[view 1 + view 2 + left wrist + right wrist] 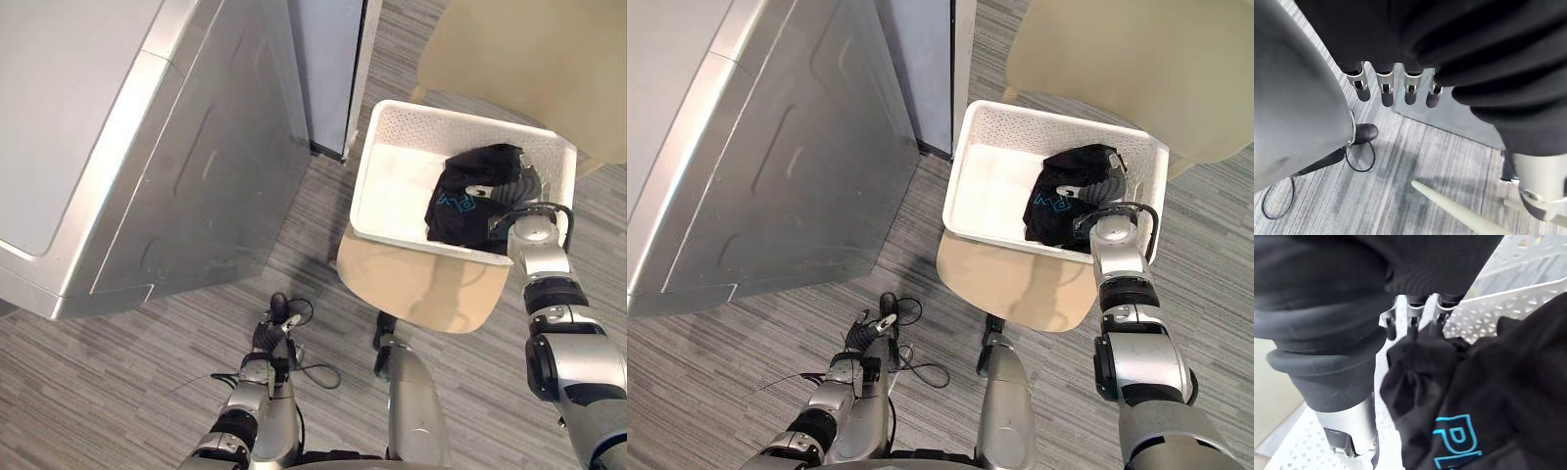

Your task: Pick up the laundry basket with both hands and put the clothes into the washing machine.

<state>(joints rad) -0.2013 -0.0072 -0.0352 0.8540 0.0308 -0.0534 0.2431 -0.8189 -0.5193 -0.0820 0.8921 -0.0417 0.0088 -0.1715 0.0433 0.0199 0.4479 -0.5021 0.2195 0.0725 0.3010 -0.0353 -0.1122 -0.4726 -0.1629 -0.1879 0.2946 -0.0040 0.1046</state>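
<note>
1. The washing machine [118, 157], a silver-grey box seen from above, stands on the far left on the grey striped floor [147, 392]. It is well apart from the basket.
2. The left robot hand [272, 333] hangs low over the floor, in front of the machine's near corner. In its wrist view the fingers [1386, 90] hang straight in a row, spread apart and holding nothing, with only floor beneath them.
3. A tall grey upright panel [328, 59] stands between the machine and the basket, its foot just beside the basket's far left corner.
4. The white perforated laundry basket [392, 186] sits upright on a small round beige bench [421, 289]. Its near rim runs across the bench top, and neither robot hand grips its rim.
5. A black garment [470, 211] with light blue lettering lies bunched in the right half of the basket. The left half shows bare white bottom.
6. The right robot hand [522, 188] reaches over the near right rim into the basket and rests on top of the garment. In its wrist view the fingers [1413, 318] stretch out with their dark tips against the cloth, and the thumb [1349, 426] stands apart from them, not closed on the fabric.
7. A larger beige tabletop [529, 59] fills the upper right, behind the basket.
</note>
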